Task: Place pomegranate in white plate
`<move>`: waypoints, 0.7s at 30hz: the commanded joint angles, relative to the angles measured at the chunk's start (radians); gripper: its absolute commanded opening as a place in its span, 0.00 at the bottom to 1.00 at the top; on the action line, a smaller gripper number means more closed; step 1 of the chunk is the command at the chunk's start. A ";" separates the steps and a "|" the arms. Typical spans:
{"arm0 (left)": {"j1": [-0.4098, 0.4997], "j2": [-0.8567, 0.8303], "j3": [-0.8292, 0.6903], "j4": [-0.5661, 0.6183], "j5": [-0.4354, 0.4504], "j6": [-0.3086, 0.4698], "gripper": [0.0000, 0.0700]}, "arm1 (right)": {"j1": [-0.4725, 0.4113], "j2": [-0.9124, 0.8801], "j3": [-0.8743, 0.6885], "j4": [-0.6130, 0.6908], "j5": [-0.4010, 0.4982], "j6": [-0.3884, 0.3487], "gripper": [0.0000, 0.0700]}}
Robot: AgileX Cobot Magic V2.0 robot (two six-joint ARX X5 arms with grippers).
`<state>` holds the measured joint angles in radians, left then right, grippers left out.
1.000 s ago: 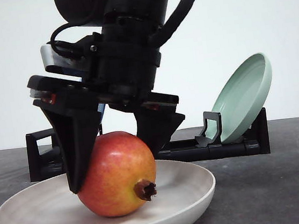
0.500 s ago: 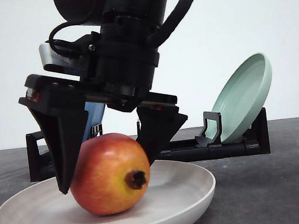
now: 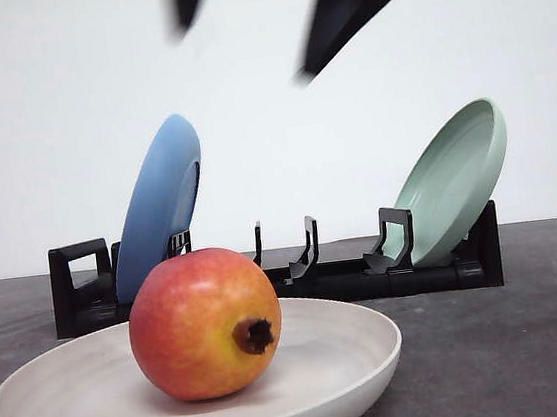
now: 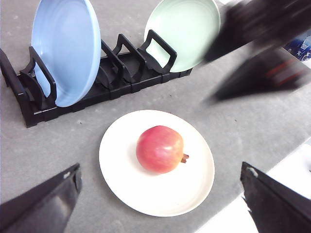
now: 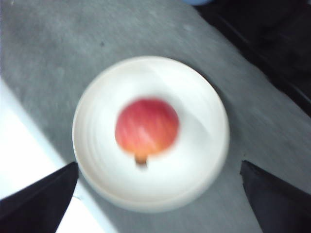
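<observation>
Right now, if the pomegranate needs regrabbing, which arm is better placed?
Right. Its open gripper hangs directly above the pomegranate, with the fruit centred in its wrist view. The left gripper, also open, sees it from off to one side.

Right pincer [image 3: 282,17]: two black fingers, wedge-shaped and tapering to points, visible in the front view as motion-blurred dark forms. In the right wrist view its fingers [image 5: 36,201] appear as flat, matte black triangular plates with plain, unmarked faces. Left pincer [image 4: 160,204]: fingers of the same black, wedge-shaped build, one carrying a thin pale strip along its upper edge. In the left wrist view, the other arm's body [image 4: 265,46] shows as a blurred black mass with a small red marking on it; finer detail cannot be resolved.
</observation>
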<state>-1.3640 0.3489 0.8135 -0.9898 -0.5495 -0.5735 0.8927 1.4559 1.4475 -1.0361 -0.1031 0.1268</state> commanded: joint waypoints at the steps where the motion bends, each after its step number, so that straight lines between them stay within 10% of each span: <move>1: -0.014 0.002 0.005 0.009 -0.005 -0.011 0.90 | -0.008 -0.057 0.012 -0.045 0.005 -0.031 1.00; 9: -0.014 0.002 0.005 0.011 -0.010 -0.011 0.90 | -0.068 -0.429 -0.120 -0.069 0.064 -0.028 1.00; 21: -0.014 0.002 0.005 0.056 -0.010 0.013 0.90 | -0.068 -0.958 -0.626 0.310 0.086 0.068 1.00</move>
<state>-1.3640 0.3489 0.8135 -0.9454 -0.5522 -0.5694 0.8169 0.5060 0.8290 -0.7558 -0.0219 0.1740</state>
